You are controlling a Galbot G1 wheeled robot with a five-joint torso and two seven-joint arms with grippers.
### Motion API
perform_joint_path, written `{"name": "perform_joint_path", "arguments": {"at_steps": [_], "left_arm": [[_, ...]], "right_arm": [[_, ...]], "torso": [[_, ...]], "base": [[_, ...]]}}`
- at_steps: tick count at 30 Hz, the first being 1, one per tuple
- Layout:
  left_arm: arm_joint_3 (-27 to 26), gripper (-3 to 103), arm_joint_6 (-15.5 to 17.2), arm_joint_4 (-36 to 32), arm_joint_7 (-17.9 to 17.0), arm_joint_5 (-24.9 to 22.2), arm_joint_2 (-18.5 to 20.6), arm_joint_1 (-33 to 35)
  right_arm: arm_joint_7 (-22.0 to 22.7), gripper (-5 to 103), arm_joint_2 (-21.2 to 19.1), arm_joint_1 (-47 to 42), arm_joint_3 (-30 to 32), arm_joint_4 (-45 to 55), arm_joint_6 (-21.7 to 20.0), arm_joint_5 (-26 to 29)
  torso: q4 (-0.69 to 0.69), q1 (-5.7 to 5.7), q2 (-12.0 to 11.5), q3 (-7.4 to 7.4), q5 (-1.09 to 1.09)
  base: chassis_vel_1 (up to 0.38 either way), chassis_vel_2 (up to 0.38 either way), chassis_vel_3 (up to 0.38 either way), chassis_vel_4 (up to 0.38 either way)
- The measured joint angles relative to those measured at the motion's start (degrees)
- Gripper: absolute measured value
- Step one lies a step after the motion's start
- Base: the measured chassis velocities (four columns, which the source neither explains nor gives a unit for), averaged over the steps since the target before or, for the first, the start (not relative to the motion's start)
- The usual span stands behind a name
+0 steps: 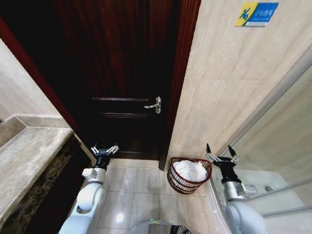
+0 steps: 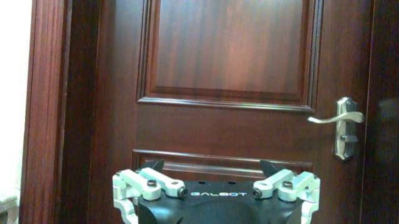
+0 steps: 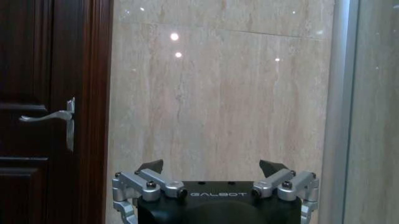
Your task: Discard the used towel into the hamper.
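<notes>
Dark reddish-brown woven hamper [image 1: 189, 175], round, horizontally ribbed and tapering toward its base, standing on the pale glossy floor tiles [image 1: 141, 195] at the foot of the beige marble-patterned wall [image 1: 229, 87], just right of the door frame. A white crumpled towel [image 1: 191, 169] lies inside it, mounded up to about the rim. Right gripper [image 1: 222, 152], raised just right of the hamper and apart from it, with its black-tipped fingers spread and nothing between them; in the right wrist view the right gripper [image 3: 212, 166] faces the polished stone wall. Left gripper [image 1: 105, 148], held up well left of the hamper in front of the dark panelled wooden door [image 1: 126, 73], fingers likewise spread and empty; in the left wrist view the left gripper [image 2: 212, 166] faces the door's moulded panels. Silver lever door handle [image 1: 154, 105] on an upright plate, at the door's right edge. Mottled grey-beige stone counter [image 1: 24, 161] with dark veined front, at near left. Blue-and-yellow sign [image 1: 257, 13] high on the wall.
</notes>
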Motion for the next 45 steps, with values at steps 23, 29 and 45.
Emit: {"name": "perform_joint_path", "arguments": {"at_steps": [23, 29, 45], "left_arm": [[0.6, 100, -1.2, -0.1, -0.1, 0.1, -0.3, 0.0], [0.8, 100, -1.7, -0.1, -0.1, 1.0, -0.4, 0.1], [0.7, 100, -1.7, 0.3, -0.2, 1.4, -0.9, -0.1]], "right_arm": [[-0.1, 100, -0.2, 0.5, -0.2, -0.6, 0.1, 0.1], [-0.1, 100, -0.4, 0.9, -0.4, -1.2, -0.7, 0.2], [-0.8, 100, -0.8, 0.5, -0.1, -1.5, -1.5, 0.5]], "torso": [[0.00, 3.35, 7.3, 4.00, 0.00], [0.00, 3.42, 7.6, 4.17, 0.00], [0.00, 3.18, 7.1, 3.90, 0.00]], "base": [[0.000, 0.000, 0.000, 0.000], [0.000, 0.000, 0.000, 0.000], [0.022, -0.019, -0.018, 0.017]]}}
